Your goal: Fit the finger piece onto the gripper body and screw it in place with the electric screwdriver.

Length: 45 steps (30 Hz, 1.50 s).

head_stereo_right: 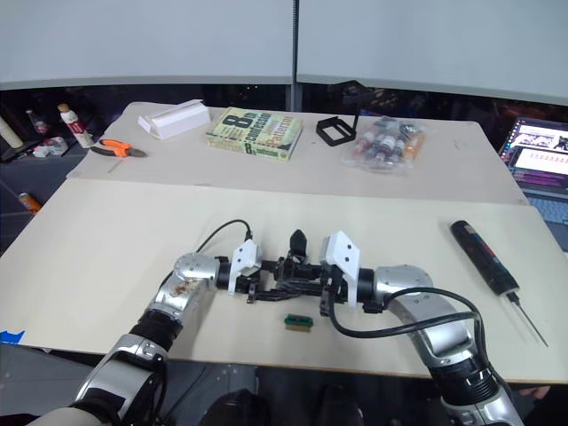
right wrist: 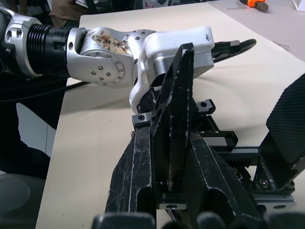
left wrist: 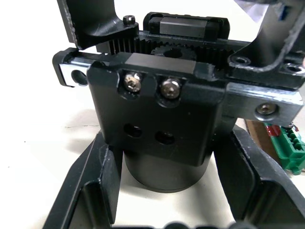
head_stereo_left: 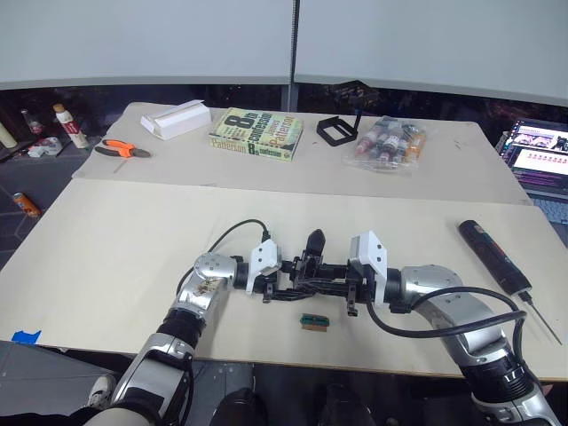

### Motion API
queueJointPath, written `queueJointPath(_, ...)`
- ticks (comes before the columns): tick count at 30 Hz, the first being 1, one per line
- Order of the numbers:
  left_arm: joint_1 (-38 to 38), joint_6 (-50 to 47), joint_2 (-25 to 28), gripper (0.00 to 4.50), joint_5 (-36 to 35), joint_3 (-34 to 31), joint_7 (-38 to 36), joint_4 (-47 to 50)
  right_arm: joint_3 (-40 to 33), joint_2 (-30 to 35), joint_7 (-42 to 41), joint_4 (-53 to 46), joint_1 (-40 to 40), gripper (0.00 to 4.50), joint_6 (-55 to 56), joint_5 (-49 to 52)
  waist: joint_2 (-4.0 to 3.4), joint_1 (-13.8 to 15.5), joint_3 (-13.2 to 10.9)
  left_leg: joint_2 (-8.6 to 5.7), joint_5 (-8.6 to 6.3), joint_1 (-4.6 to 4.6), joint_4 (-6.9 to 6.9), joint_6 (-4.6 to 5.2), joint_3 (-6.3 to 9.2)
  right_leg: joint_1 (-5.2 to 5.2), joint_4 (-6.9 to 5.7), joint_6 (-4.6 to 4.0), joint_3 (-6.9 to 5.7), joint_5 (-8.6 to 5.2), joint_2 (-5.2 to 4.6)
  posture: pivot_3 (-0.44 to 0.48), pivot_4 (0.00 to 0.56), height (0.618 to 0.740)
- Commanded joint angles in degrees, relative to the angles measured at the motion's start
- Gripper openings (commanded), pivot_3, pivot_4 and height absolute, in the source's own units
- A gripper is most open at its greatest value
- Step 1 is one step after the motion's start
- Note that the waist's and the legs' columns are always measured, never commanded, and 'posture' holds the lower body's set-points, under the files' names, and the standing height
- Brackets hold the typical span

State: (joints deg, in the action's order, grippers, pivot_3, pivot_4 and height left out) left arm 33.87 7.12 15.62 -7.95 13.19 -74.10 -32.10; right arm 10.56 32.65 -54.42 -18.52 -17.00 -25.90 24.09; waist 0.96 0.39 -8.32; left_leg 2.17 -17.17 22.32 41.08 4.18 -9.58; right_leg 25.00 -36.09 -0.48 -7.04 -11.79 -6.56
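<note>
Two grippers meet mid-table: left gripper fingers clamp the gripper body; right gripper fingers pinch the finger piece upright just above it; electric screwdriver lies nearer the right arm.

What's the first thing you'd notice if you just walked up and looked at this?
Both robot arms meet mid-table: the left gripper and right gripper hold a gripper body between them. The electric screwdriver lies untouched far to the robot's right. A small green block lies near the table's front edge.
</note>
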Motion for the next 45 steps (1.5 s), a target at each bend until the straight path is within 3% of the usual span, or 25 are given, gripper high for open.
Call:
queueJointPath(1, 0.44, -0.62, -0.28, 2.28, -1.92, -0.46, -0.93, 2.73, 0.53, 1.03, 0.72, 3.39, 1.73, 0.38, -2.08, -1.59, 0.00, 0.00, 0.00, 0.00, 0.00, 0.00, 0.00, 0.00, 0.00, 0.00, 0.00, 0.00, 0.00, 0.00, 0.00, 0.000, 0.150, 0.740)
queueJointPath(10, -0.37, -1.38, 0.05, 2.28, -1.94, -0.38, -0.78, 3.94, 1.74, 1.42, 0.56, 1.49, 0.77, 0.38, -6.02, -0.46, 0.00, -0.08, 0.00, 0.01, 0.00, -0.01, 0.00, 0.00, 0.00, 0.00, -0.01, 0.00, 0.01, 0.00, 0.01, 0.000, 0.150, 0.740)
queueJointPath(22, -1.02, -0.87, 0.49, 2.28, -1.48, -0.52, 0.07, 3.79, -1.08, -0.20, -1.08, -3.56, -1.92, 0.38, -2.95, 3.85, 0.00, -0.08, 0.00, 0.01, 0.00, 0.03, -0.01, 0.00, 0.00, 0.03, 0.00, 0.00, 0.00, 0.00, 0.01, 0.000, 0.150, 0.740)
queueJointPath(23, -1.05, -0.91, 0.52, 2.28, -1.49, -0.50, 0.11, 3.85, -1.21, -0.35, -1.28, -3.78, -2.11, 1.41, -2.20, 3.73, 0.00, -0.08, 0.00, 0.01, 0.00, 0.04, -0.01, 0.00, -0.01, 0.05, 0.00, 0.00, 0.00, 0.00, 0.01, 0.000, 0.150, 0.740)
queueJointPath(32, -1.32, -0.83, 0.34, 2.28, -1.59, -0.48, 0.58, 3.84, -3.33, -2.30, -2.12, -5.37, -2.76, 4.47, 1.43, 5.27, 0.01, -0.07, -0.01, 0.01, 0.00, 0.08, -0.01, 0.00, -0.01, 0.08, 0.00, 0.00, 0.00, 0.00, 0.01, 0.000, 0.150, 0.740)
queueJointPath(38, -1.05, -1.44, -0.10, 2.28, -2.28, -1.16, 1.79, 3.87, -7.61, -2.73, -2.64, -7.11, -0.50, 4.47, 5.16, 8.15, 0.01, 0.06, -0.01, 0.00, 0.00, 0.08, 0.00, 0.00, -0.01, 0.08, 0.00, 0.00, -0.01, 0.00, 0.01, 0.000, 0.150, 0.740)
queueJointPath(40, -1.12, -2.24, -0.10, 3.33, -2.87, -1.37, 1.79, 4.62, -10.46, -1.97, -3.04, -8.06, 0.97, 4.50, 6.09, 9.89, 0.01, 0.09, -0.01, 0.00, 0.00, 0.08, 0.00, 0.00, -0.01, 0.08, 0.00, 0.00, 0.00, 0.00, 0.01, 0.000, 0.150, 0.740)
queueJointPath(43, -1.67, -2.87, 0.17, 4.47, -3.25, -1.72, 2.11, 5.85, -14.88, -0.82, -3.54, -9.58, 3.41, 4.50, 7.34, 12.28, 0.02, 0.27, -0.01, 0.00, 0.00, 0.09, 0.00, 0.00, 0.00, 0.07, 0.01, 0.00, -0.01, 0.00, 0.01, 0.000, 0.150, 0.740)
queueJointPath(45, -2.73, -3.53, 1.25, 4.47, -3.67, -2.59, 2.45, 7.43, -21.21, 1.21, -2.34, -11.61, 6.81, 4.50, 6.01, 15.70, 0.02, 0.32, -0.01, 0.00, 0.00, 0.08, -0.01, 0.00, 0.00, 0.07, 0.02, 0.00, 0.00, 0.00, 0.01, 0.000, 0.150, 0.740)
